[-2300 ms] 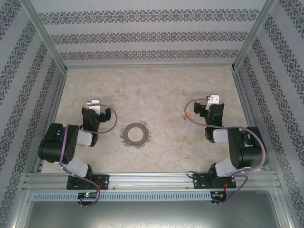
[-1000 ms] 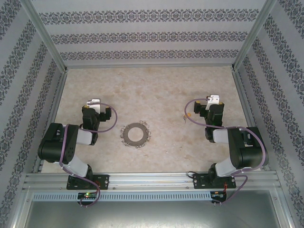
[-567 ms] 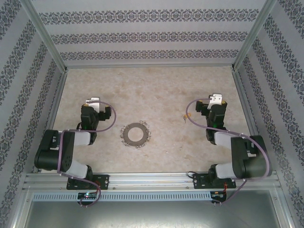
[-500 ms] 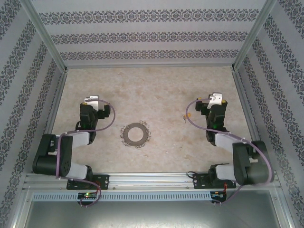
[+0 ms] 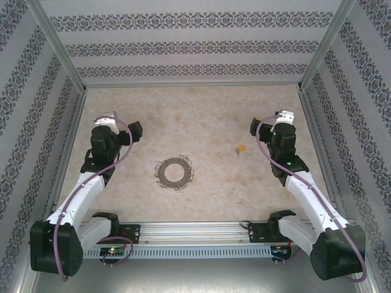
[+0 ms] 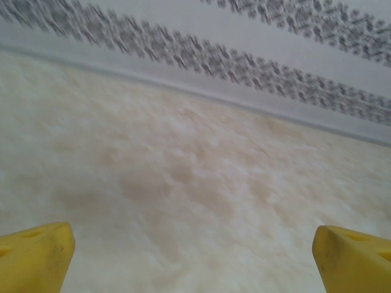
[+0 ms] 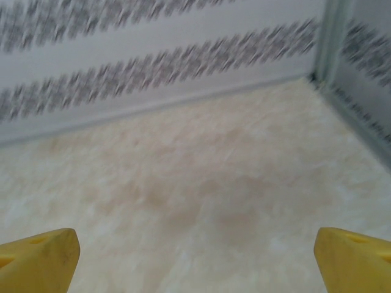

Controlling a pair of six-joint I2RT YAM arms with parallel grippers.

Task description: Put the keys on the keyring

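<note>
Left gripper [image 6: 194, 256] spread wide, holding nothing | right gripper [image 7: 195, 259] equally wide, empty | keyring [image 5: 162, 172] lay flat on table [image 5: 201, 110], at 4 o'clock from left gripper | key [image 5: 241, 148] lay loose at 8 o'clock from right gripper, well apart from keyring | progress: nothing threaded; pick-up and threading all remained

Both arms were built alike: black rounded joint housings joined by pale grey-white links. The left arm [image 5: 79, 192] and the right arm [image 5: 308, 195] each carried a thin purple cable [image 5: 129, 140] that looped loosely off the body. A small white fitting [image 5: 285, 114] capped each wrist. The black bases [image 5: 110, 229] sat bolted on an aluminium rail [image 5: 195, 231]. The fingers [image 6: 33, 256] were bright yellow wedges — matte and blunt-tipped.
</note>
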